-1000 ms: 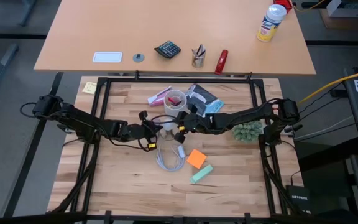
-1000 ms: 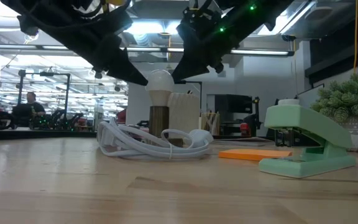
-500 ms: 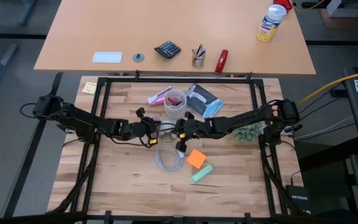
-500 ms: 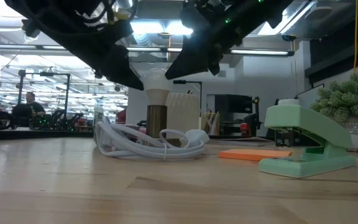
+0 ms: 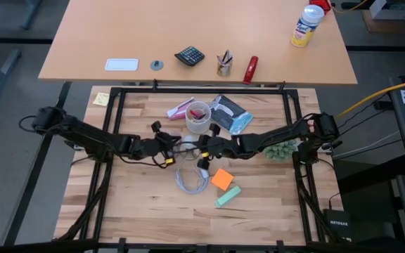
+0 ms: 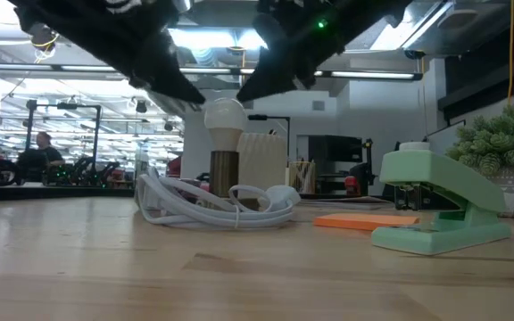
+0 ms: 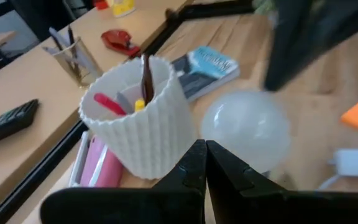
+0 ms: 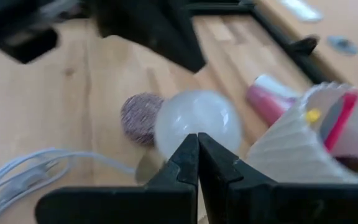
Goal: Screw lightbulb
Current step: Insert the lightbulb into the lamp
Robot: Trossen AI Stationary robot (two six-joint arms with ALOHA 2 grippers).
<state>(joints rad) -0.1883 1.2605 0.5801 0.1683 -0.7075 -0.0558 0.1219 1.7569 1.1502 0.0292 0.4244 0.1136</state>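
lightbulb blurred in wrist views, arms cut off atop low view

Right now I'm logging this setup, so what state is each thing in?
lightbulb: upright on a dark base, no gripper holding it
left gripper: shut, empty, just above the bulb
right gripper: shut, empty, just above the bulb
white cup: upright, pens inside
white cord: loosely coiled on the table
green stapler: resting closed on the table
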